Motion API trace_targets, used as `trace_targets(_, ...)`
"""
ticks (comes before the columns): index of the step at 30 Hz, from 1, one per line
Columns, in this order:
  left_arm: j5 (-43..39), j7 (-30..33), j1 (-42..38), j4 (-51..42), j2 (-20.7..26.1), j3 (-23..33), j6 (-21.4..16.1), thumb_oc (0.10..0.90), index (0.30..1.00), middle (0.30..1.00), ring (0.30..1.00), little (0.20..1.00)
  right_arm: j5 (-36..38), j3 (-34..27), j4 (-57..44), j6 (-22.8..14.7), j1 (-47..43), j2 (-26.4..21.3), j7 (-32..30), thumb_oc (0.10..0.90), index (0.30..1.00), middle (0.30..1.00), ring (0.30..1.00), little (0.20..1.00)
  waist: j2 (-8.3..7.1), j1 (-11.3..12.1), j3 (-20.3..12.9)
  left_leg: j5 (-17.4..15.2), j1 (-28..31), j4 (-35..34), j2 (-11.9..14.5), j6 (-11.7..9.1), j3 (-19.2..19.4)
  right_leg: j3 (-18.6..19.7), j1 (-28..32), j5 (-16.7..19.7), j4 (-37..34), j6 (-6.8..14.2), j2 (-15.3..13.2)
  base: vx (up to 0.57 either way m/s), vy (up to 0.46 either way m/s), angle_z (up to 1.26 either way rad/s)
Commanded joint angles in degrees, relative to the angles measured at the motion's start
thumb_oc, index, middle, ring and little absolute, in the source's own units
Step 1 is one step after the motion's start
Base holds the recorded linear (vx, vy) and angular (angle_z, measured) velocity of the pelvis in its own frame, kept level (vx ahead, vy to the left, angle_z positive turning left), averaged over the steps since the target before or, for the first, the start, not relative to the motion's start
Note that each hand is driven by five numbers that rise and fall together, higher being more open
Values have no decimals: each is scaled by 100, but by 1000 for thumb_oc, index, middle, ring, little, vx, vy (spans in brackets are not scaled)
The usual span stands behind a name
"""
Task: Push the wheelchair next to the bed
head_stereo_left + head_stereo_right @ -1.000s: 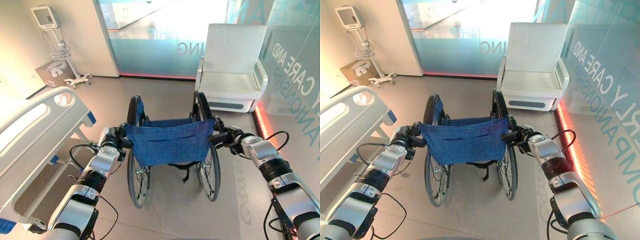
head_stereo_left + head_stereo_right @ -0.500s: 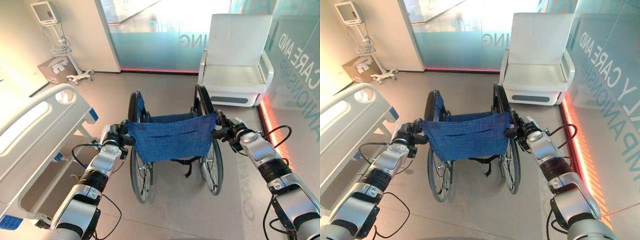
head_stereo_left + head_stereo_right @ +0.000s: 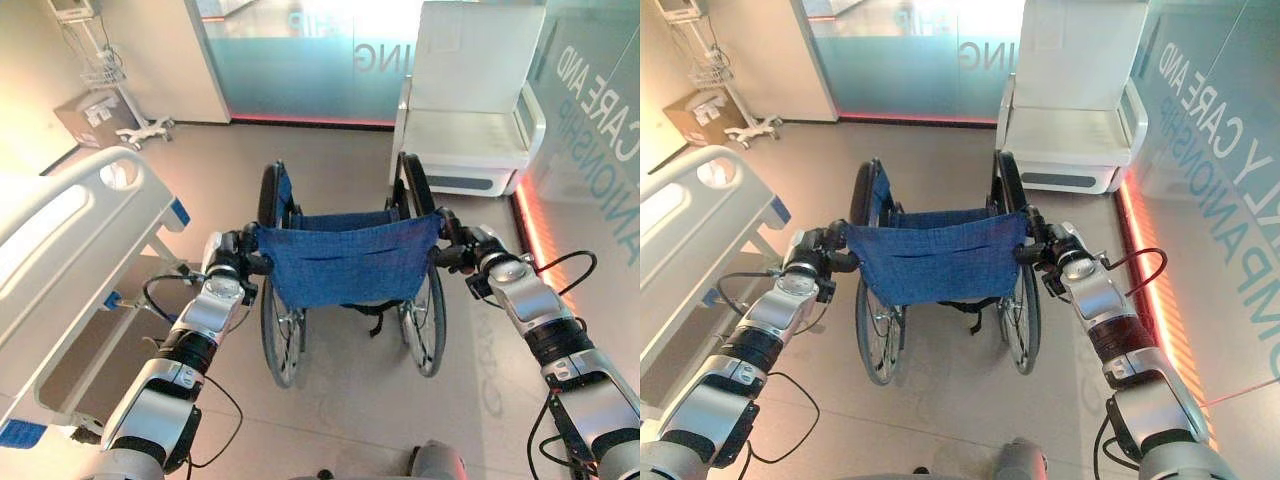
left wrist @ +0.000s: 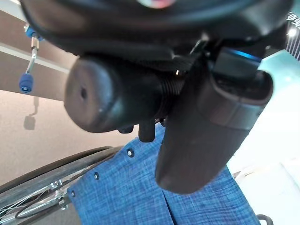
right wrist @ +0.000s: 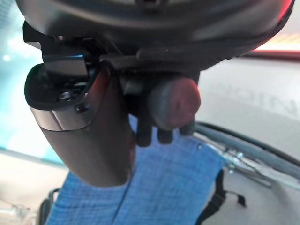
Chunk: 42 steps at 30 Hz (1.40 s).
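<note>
Blue woven cloth is forming the backrest of the wheelchair (image 3: 345, 265), which is standing on the grey floor (image 3: 350, 420) with its back toward the camera and its two large spoked wheels to either side. The left hand (image 3: 232, 262) is gripping the left push handle (image 4: 117, 101); in the left wrist view its fingers (image 4: 206, 126) are curling tightly round the dark rubber grip, whose rounded end is sticking out past them, with the blue cloth just beyond. The right hand (image 3: 470, 250) is doing the same on the other side: in the right wrist view its fingers (image 5: 89, 140) are wrapping round the right push handle (image 5: 176, 103), the grip's blunt end showing beside them and the cloth and a wheel rim lying past it.

Out to the far side of the left hand's fingers, the bed (image 3: 60, 250) is standing with its white rounded end board and rail; the wheelchair is near it but apart, a strip of floor lying between the left wheel and the bed frame. Beyond the fingers of both hands, past the wheelchair, a white armchair (image 3: 468, 120) is sitting against a frosted glass wall (image 3: 300, 70). Farther off on the left hand's side, a cardboard box (image 3: 85, 115) is resting on the floor beside a wheeled stand (image 3: 125, 105).
</note>
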Motion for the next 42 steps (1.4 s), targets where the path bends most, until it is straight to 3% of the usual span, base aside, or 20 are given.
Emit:
trace_targets(1,-221,-300,582,136,251,-329,-1078,400,300,300,300,300,-603,755,577,-887,121,-267,7,400,300,300,300,300,-338,357,9,-946,-59,809,-389,18,312,240,345,1513,-793,-160,-163,352,-355,23)
trace_targets(7,-224,-220,742,38,3,-370,-868,400,300,300,300,300,-283,1137,1377,-1067,-366,-332,179,400,300,300,300,300,-457,506,-258,-1340,-54,2042,163,-239,576,-240,435,601,40,-311,210,423,-368,57)
trace_targets(9,-240,-146,890,-92,-65,-342,-789,400,300,300,300,300,-346,1217,1489,-1230,-387,-377,287,400,300,300,300,300,-500,497,-397,-1030,-54,2315,309,-343,646,-388,478,485,-40,-583,436,432,-311,33)
trace_targets(11,-256,-128,950,-91,-119,-340,-818,400,300,300,300,300,-396,1217,1487,-1282,-370,-472,349,400,300,300,300,300,-435,470,-486,-909,23,2620,511,-500,741,-481,559,295,-28,-673,628,339,-183,35)
trace_targets(12,-313,-121,980,-99,-134,-367,-855,400,300,300,300,300,-439,1219,1455,-1381,-358,-641,431,400,300,300,300,300,-408,459,-589,-403,-63,2880,655,-727,873,-683,737,82,-162,-896,854,300,-206,13)
trace_targets(14,-409,-114,898,-140,-113,-478,-828,400,300,300,300,300,-388,1207,1459,-1412,-382,-787,430,400,300,300,300,300,-448,534,-563,-234,-482,2937,635,-763,847,-776,1031,-6,-373,-978,1018,364,-195,38)
trace_targets(15,-445,-70,860,-178,-89,-537,-835,400,300,300,300,300,-359,1234,1593,-1550,-451,-806,374,400,300,300,300,300,-443,629,-466,-390,-701,2620,328,-657,714,-699,1164,-13,-414,-903,1099,263,-94,49)
trace_targets(17,-462,-3,867,-222,-77,-535,-857,400,300,300,300,300,-428,1253,1738,-1651,-566,-760,361,400,300,300,300,300,-470,696,-384,-210,-839,2134,185,-574,841,-660,1308,57,-561,-893,1176,253,-66,28)
trace_targets(19,-450,91,897,-342,-122,-551,-808,400,300,300,300,300,-477,1261,1762,-1661,-619,-687,280,400,300,300,300,300,-468,861,-274,140,-1343,1739,214,-616,885,-554,1734,-9,-856,-910,1350,345,-51,16)
trace_targets(20,-448,184,986,-444,-130,-548,-779,400,300,300,300,300,-563,1258,1765,-1698,-629,-609,227,400,300,300,300,300,-401,1035,-193,716,-1880,1162,326,-722,692,-412,1996,-72,-1032,-942,1491,442,-5,-3)
trace_targets(22,-417,212,1098,-480,-111,-493,-809,400,300,300,300,300,-651,1257,1807,-1768,-640,-554,241,400,300,300,300,300,-357,1162,-156,1072,-2164,743,445,-836,489,-271,2164,-175,-1081,-937,1548,482,57,-47)
trace_targets(24,-375,227,1272,-545,-41,-400,-871,400,300,300,300,300,-675,1286,1858,-1907,-673,-553,309,400,300,300,300,300,-271,1298,-116,1468,-2339,235,585,-800,413,-217,2258,-310,-939,-973,1606,477,126,-66)
trace_targets(27,-286,70,1420,-577,118,-232,-931,400,300,300,300,300,-612,1354,2026,-2079,-772,-559,403,400,300,300,300,300,-251,1341,-162,1188,-2185,512,466,-708,645,-254,2347,-840,-386,-1019,1617,541,165,-70)
trace_targets(29,-267,-27,1415,-591,205,-226,-827,400,300,300,300,300,-568,1326,2077,-1997,-772,-459,491,400,300,300,300,300,-318,1409,-231,814,-2316,1135,237,-552,556,-211,2417,-1056,-74,-1013,1595,478,153,-61)
trace_targets(31,-165,-140,1414,-552,239,-190,-789,400,300,300,300,300,-518,1318,2061,-1943,-717,-452,527,400,300,300,300,300,-370,1399,-338,431,-2182,1304,153,-319,785,-253,2404,-1135,386,-898,1512,540,231,-30)
trace_targets(32,-108,-283,1317,-486,332,-241,-697,400,300,300,300,300,-512,1267,2077,-1909,-639,-396,563,400,300,300,300,300,-425,1401,-440,284,-1997,1163,-78,-123,782,-253,2360,-1018,940,-675,1387,556,273,-12)
trace_targets(36,-97,-375,1006,-267,445,-502,-483,400,300,300,300,300,-652,1181,1869,-1853,-383,-347,568,400,300,300,300,300,-508,1304,-614,242,-1659,811,-448,95,750,-208,2055,-309,2060,-162,1105,447,216,-1)
trace_targets(37,-195,-364,863,-175,478,-577,-402,400,300,300,300,300,-768,1166,1752,-1820,-324,-342,590,400,300,300,300,300,-429,1230,-642,298,-1540,715,-414,147,806,-192,1706,220,2239,-125,1072,417,182,8)
trace_targets(40,-289,-349,755,-18,461,-572,-407,400,300,300,300,300,-1034,1169,1694,-1826,-318,-305,600,400,300,300,300,300,-353,1087,-595,181,-1284,708,-378,167,882,-240,1205,441,2106,-154,814,287,50,11)
trace_targets(42,-282,-387,637,107,397,-529,-436,400,300,300,300,300,-1342,1166,1730,-1914,-353,-281,483,400,300,300,300,300,-310,960,-492,9,-934,728,-329,111,924,-431,828,763,1240,-302,462,391,-117,-13)
